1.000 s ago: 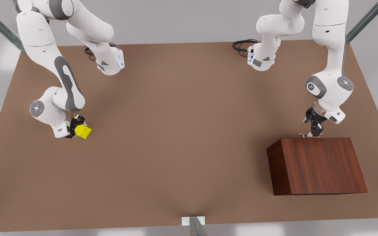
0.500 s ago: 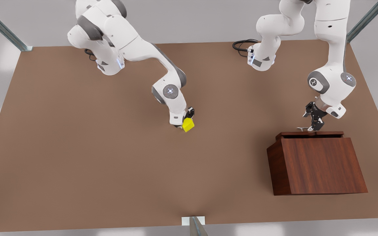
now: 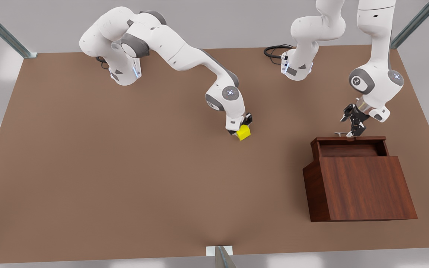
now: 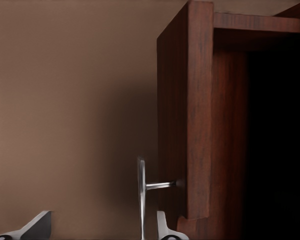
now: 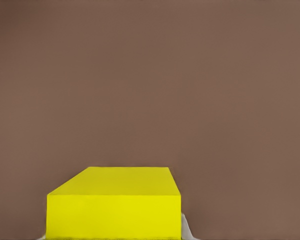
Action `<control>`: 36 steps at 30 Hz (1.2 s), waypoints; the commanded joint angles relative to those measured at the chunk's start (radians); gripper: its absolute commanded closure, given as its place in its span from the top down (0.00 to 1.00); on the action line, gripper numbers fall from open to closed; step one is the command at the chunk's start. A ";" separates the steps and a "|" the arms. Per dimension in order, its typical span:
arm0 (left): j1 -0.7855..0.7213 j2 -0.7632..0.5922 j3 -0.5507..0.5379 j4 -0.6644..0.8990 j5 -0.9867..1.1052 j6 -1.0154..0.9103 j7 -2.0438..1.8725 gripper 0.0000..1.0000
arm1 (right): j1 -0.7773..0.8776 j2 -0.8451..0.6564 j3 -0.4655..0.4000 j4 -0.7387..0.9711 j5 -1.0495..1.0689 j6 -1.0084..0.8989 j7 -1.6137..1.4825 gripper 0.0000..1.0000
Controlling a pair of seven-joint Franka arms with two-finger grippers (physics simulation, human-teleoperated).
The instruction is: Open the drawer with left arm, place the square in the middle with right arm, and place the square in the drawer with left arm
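Observation:
The square point(image 3: 243, 133) is a small yellow cube near the middle of the brown tabletop point(image 3: 162, 167). My right gripper point(image 3: 241, 130) is shut on it, and the right wrist view shows the square point(image 5: 115, 205) close up between its fingers. Whether the cube touches the table I cannot tell. The drawer point(image 3: 348, 139) stands pulled partly out of the wooden cabinet point(image 3: 363, 190) toward the far side, its inside bare. My left gripper point(image 3: 351, 132) is at the silver handle point(image 3: 343, 134). In the left wrist view the handle point(image 4: 141, 200) stands between the widely spread fingers point(image 4: 165, 230), close to one of them.
Both arm bases point(image 3: 125, 72) stand at the table's far edge, with a black cable point(image 3: 274, 50) beside the one on the front view's right. A small bracket point(image 3: 220, 253) sits at the near edge.
My right gripper has carried the square from the front view's left to the table's middle. The drawer has slid out of the cabinet, with my left gripper moving back alongside the handle.

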 commanded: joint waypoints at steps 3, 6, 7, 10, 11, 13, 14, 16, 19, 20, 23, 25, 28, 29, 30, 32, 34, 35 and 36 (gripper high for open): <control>-0.003 -0.010 0.001 -0.002 0.009 -0.018 0.002 1.00 | 0.003 0.000 -0.003 0.003 0.000 0.011 -0.003 1.00; -0.003 -0.118 0.094 0.000 0.221 -0.166 -0.001 1.00 | 0.005 -0.069 -0.035 -0.018 0.002 -0.012 -0.006 1.00; -0.003 -0.144 0.095 0.001 0.224 -0.190 -0.002 1.00 | 0.002 -0.131 -0.069 -0.040 0.002 -0.081 -0.012 1.00; -0.023 -0.179 0.086 0.079 0.294 -0.311 0.025 1.00 | -0.162 -0.355 -0.133 -0.140 0.002 -0.321 -0.032 1.00; -0.041 -0.158 0.072 0.142 0.295 -0.348 0.111 1.00 | -0.251 -0.397 -0.132 -0.163 0.000 -0.325 -0.035 1.00; -0.090 -0.044 0.055 0.363 0.281 -0.486 0.381 1.00 | -0.418 -0.516 -0.133 -0.169 -0.003 -0.527 -0.093 1.00; -0.121 0.008 0.051 0.470 0.278 -0.559 0.470 1.00 | -0.495 -0.559 -0.133 -0.192 -0.003 -0.537 -0.148 1.00; -0.197 0.152 0.052 0.757 0.216 -0.751 0.712 1.00 | -0.705 -0.730 -0.133 -0.319 -0.012 -0.546 -0.281 1.00; -0.279 0.258 0.020 0.955 0.221 -0.853 0.870 1.00 | -0.939 -0.764 -0.052 -0.241 -0.078 -0.721 -0.363 1.00; -0.279 0.282 -0.053 0.978 0.227 -0.853 0.880 1.00 | -0.953 -0.767 -0.044 -0.236 -0.078 -0.736 -0.388 1.00; -0.280 0.348 -0.201 1.052 0.230 -0.874 0.985 1.00 | -1.049 -0.756 0.046 -0.163 -0.086 -0.830 -0.396 1.00; -0.280 0.373 -0.293 1.050 0.241 -0.890 1.223 1.00 | -1.058 -0.748 0.028 -0.152 -0.086 -0.830 -0.448 1.00; -0.352 0.422 -0.367 1.049 0.373 -0.887 1.262 1.00 | -1.063 -0.722 0.028 -0.134 -0.086 -0.827 -0.495 1.00; -0.372 0.424 -0.368 1.035 0.333 -0.879 1.259 1.00 | -1.069 -0.722 0.029 -0.135 -0.086 -0.813 -0.497 1.00; -0.415 0.437 -0.368 1.032 0.318 -0.848 1.256 1.00 | -1.071 -0.722 0.028 -0.134 -0.086 -0.807 -0.497 1.00; -0.472 0.427 -0.370 0.934 0.314 -0.713 1.254 1.00 | -1.077 -0.722 0.028 -0.135 -0.086 -0.807 -0.498 1.00; -0.509 0.392 -0.370 0.813 0.314 -0.597 1.254 1.00 | -1.097 -0.731 0.038 -0.150 -0.084 -0.804 -0.498 1.00; -0.515 0.359 -0.370 0.715 0.314 -0.509 1.254 1.00 | -1.127 -0.734 0.072 -0.158 -0.083 -0.798 -0.498 1.00; -0.544 0.332 -0.368 0.635 0.314 -0.436 1.246 1.00 | -1.146 -0.742 0.101 -0.169 -0.084 -0.793 -0.497 1.00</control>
